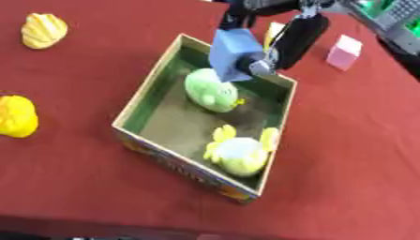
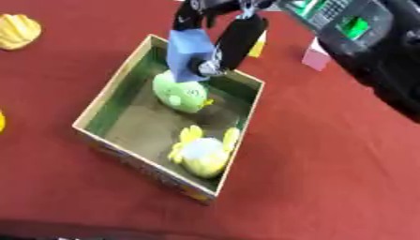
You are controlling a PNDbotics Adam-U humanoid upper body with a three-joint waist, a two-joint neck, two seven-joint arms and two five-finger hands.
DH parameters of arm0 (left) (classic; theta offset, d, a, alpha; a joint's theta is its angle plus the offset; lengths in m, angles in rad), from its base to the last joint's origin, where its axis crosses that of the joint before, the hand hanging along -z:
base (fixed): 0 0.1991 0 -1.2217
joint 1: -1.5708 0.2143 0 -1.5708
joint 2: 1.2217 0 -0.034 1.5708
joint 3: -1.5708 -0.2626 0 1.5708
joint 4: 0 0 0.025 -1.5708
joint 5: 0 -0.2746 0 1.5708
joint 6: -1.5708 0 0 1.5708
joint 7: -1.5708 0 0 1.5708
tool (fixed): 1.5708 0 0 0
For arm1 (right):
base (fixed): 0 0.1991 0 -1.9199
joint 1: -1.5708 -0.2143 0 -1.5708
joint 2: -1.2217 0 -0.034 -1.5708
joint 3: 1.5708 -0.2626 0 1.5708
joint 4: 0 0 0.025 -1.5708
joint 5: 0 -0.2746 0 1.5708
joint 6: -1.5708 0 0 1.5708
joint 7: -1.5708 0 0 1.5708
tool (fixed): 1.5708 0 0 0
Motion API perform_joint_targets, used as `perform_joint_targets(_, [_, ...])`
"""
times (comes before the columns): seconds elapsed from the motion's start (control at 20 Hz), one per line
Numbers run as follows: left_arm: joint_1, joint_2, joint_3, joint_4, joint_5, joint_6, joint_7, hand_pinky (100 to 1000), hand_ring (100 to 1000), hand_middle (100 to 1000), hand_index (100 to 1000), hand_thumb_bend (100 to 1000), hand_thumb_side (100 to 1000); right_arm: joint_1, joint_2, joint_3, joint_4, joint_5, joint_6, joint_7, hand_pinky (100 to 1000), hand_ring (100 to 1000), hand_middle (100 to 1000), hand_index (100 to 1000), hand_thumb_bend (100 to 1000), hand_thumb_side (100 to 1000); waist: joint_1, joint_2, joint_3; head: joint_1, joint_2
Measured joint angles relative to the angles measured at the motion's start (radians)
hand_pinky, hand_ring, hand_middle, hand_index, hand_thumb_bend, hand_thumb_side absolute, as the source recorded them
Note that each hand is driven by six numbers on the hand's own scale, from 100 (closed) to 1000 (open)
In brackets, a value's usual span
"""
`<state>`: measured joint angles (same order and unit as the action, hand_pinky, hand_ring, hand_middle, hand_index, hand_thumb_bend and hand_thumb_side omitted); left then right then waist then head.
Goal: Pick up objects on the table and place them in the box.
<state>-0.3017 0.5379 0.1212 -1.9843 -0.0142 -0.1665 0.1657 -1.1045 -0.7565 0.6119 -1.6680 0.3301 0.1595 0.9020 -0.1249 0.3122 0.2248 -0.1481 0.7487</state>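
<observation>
Hovering over the far end of the box [image 1: 147, 101], the right hand [image 1: 297, 35] has its fingers curled around a blue block [image 1: 234, 54], so it's clearly carrying that one. The thing that matters for the drop: the box floor sits straight below the block, but a green plush [image 1: 211, 90] lies right under it too, well below the block's lower edge. So the open floor isn't directly beneath the hand, it's toward the robot from the hand, in the gap between the green plush and a yellow-green plush [image 1: 240, 152] at the near end.

I'd guess letting go here lands the block on top of the green plush, which probably still counts as in the box.

The block hangs roughly upright.

Still outside: a pink cube [image 1: 344, 51] just beyond the hand on its right, plus two yellow toys [image 1: 42, 30] well off to its left. Left hand isn't showing anywhere.
</observation>
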Motion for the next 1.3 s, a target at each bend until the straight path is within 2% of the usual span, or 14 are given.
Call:
perform_joint_targets(0.2, [-0.006, 0.0, 0.0, 0.0, 0.0, -0.001, -0.001, 793, 639, 687, 853, 100, 600, -0.005, 0.035, 0.023, 0.043, 0.03, -0.039, 0.005, 832, 858, 772, 836, 100, 359, 0.004, 0.006, 0.006, -0.008, 0.0])
perform_joint_targets(0.35, [-0.007, 0.0, 0.0, 0.0, 0.0, -0.002, -0.003, 792, 638, 686, 852, 100, 601, -0.006, 0.05, 0.037, 0.06, 0.054, -0.071, 0.005, 851, 900, 829, 887, 105, 342, 0.009, 0.01, 0.008, -0.011, 0.004])
perform_joint_targets(0.55, [-0.008, 0.0, -0.001, 0.0, 0.0, -0.002, -0.003, 791, 638, 685, 852, 100, 601, -0.014, 0.062, 0.042, 0.085, 0.083, -0.117, 0.005, 903, 966, 881, 930, 226, 310, 0.009, 0.01, 0.008, -0.014, 0.008])
perform_joint_targets(0.65, [-0.009, 0.0, -0.001, 0.0, 0.0, -0.002, -0.003, 791, 638, 685, 852, 100, 602, -0.014, 0.067, 0.042, 0.099, 0.103, -0.142, 0.005, 915, 981, 895, 943, 263, 381, 0.009, 0.01, 0.008, -0.016, 0.011])
perform_joint_targets(0.8, [-0.009, 0.0, -0.001, 0.0, 0.0, -0.002, -0.003, 791, 638, 685, 852, 100, 601, -0.014, 0.071, 0.042, 0.121, 0.129, -0.182, 0.005, 921, 985, 895, 951, 296, 399, 0.01, 0.01, 0.006, -0.018, 0.017])
perform_joint_targets(1.05, [-0.009, 0.0, -0.001, 0.0, 0.0, -0.002, -0.004, 791, 637, 684, 853, 100, 601, -0.013, 0.075, 0.041, 0.152, 0.144, -0.234, 0.006, 924, 990, 901, 961, 266, 464, 0.013, 0.01, 0.002, -0.018, 0.017])
perform_joint_targets(1.2, [-0.009, 0.0, -0.001, 0.0, 0.0, -0.001, -0.004, 791, 637, 684, 853, 100, 601, -0.012, 0.075, 0.039, 0.159, 0.145, -0.249, 0.005, 918, 983, 892, 955, 236, 420, 0.018, 0.01, 0.001, -0.018, 0.017])
perform_joint_targets(1.3, [-0.009, 0.0, -0.001, 0.0, 0.0, -0.001, -0.004, 791, 637, 684, 853, 100, 601, -0.008, 0.075, 0.028, 0.161, 0.145, -0.25, 0.005, 907, 971, 879, 942, 200, 330, 0.021, 0.01, -0.001, -0.018, 0.017])
